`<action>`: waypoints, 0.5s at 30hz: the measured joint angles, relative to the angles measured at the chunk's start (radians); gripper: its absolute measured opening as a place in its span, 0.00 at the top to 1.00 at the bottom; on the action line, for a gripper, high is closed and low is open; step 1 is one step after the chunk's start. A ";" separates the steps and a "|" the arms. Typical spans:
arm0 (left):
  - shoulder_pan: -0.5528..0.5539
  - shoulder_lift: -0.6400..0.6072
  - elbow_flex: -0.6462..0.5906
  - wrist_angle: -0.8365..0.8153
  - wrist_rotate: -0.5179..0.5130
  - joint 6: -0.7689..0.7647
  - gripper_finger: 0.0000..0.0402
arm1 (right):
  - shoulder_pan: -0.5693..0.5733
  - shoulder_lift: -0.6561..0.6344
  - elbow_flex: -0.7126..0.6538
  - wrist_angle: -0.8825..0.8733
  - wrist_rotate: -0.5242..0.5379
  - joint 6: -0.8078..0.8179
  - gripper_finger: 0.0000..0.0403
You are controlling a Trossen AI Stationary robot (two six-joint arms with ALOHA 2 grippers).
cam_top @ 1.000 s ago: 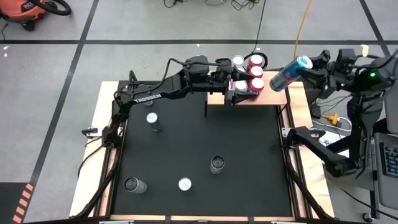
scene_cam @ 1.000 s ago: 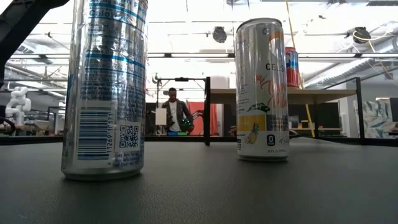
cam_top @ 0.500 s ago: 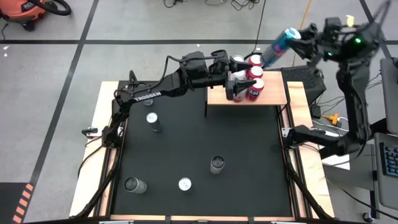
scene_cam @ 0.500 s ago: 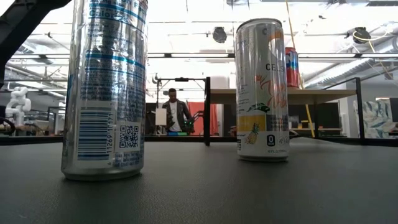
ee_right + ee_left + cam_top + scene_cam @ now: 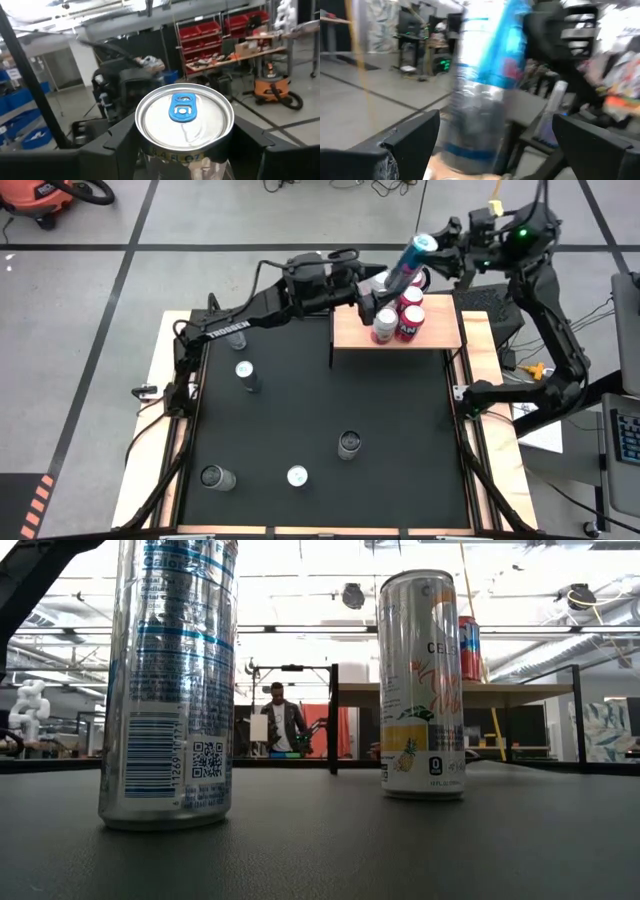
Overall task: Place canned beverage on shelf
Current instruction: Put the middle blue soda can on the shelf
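- Where the high view looks down, the right claw point(image 5: 432, 252) grips a blue can point(image 5: 408, 264), tilted in the air above the rear edge of the shelf point(image 5: 440, 338); the fingers' contact is partly hidden by the can.
- Left claw point(image 5: 378, 292) stands wide apart at the shelf's left rear, with nothing held; its tips merge with the cans.
- Red cans point(image 5: 408, 326) and a silver can point(image 5: 384, 326) stand on the shelf; those behind are obscured.
- Five cans point(image 5: 349, 444) stand on the black worktop point(image 5: 400, 440).
- From low level, the right near can blocks part of the shelf.
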 joint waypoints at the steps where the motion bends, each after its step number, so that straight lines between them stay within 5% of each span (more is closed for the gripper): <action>1: 0.002 0.000 0.000 -0.013 -0.012 0.020 0.03 | 0.010 0.000 0.000 -0.020 0.005 -0.013 0.47; 15: 0.024 -0.016 -0.001 -0.184 0.128 0.060 0.03 | 0.138 0.009 0.000 -0.070 0.083 -0.029 0.47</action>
